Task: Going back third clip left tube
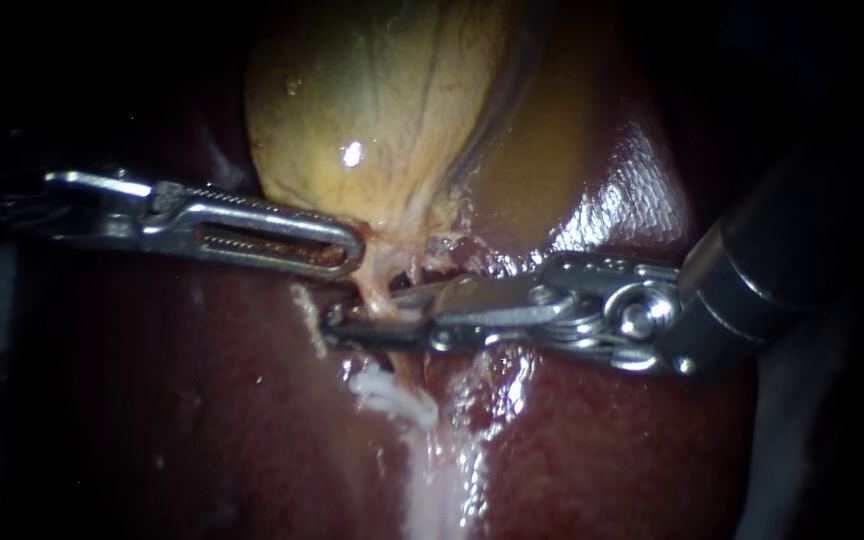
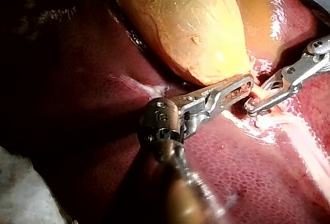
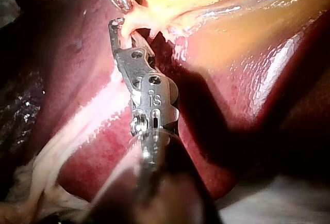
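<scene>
The yellow gallbladder (image 1: 382, 110) lies on the dark red liver (image 1: 152, 400). My left instrument (image 1: 352, 250) comes in level from the left, and its long slotted jaws are shut on the gallbladder's narrow lower end. Below that end a pale tube (image 1: 380, 285) runs down. My right instrument (image 1: 344, 325) reaches across from the right, its jaws open with the tube between them. The right wrist view shows a gap between these jaws (image 3: 124, 28) on either side of the tube (image 3: 127, 30). I cannot make out a clip on the tube.
White fatty strands (image 1: 392, 395) trail down the liver below the jaws. A glossy liver lobe (image 1: 622, 200) rises to the right of the gallbladder. In the left wrist view both tips (image 2: 247, 83) (image 2: 251, 105) sit close together.
</scene>
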Action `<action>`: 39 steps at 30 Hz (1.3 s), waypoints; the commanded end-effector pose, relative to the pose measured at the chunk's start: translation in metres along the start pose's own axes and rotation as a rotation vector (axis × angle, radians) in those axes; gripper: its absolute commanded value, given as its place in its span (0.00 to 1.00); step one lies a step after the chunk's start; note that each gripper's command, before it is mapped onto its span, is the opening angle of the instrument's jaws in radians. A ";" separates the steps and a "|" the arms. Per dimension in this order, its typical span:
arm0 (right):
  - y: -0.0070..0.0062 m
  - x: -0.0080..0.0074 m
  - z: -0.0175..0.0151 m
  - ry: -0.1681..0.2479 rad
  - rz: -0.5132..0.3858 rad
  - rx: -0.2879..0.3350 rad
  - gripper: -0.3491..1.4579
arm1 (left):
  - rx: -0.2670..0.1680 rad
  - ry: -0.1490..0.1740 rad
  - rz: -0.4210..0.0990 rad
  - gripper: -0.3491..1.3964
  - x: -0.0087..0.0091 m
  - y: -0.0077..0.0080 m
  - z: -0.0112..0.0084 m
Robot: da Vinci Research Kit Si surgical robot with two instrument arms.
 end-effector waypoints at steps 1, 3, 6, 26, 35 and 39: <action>0.0000 -0.0001 0.0001 0.000 -0.001 0.000 0.00 | 0.000 0.000 0.000 0.00 0.0000 0.0000 0.0000; 0.0000 -0.0001 0.0001 -0.003 -0.001 -0.001 0.00 | 0.000 0.000 0.000 0.00 0.0000 0.0001 0.0000; -0.0002 -0.0001 0.0002 -0.005 0.005 0.002 0.00 | 0.000 0.000 0.000 0.00 0.0000 0.0001 -0.0001; -0.0001 0.0004 0.0002 0.015 -0.057 -0.015 0.43 | 0.001 0.001 0.000 0.00 0.0000 0.0003 -0.0001; 0.0007 0.0013 -0.0016 0.048 -0.143 -0.090 0.47 | 0.000 0.000 0.000 0.00 -0.0001 0.0003 -0.0001; 0.0007 0.0010 -0.0025 0.046 -0.156 -0.086 0.47 | 0.000 0.000 0.000 0.00 -0.0001 0.0003 -0.0001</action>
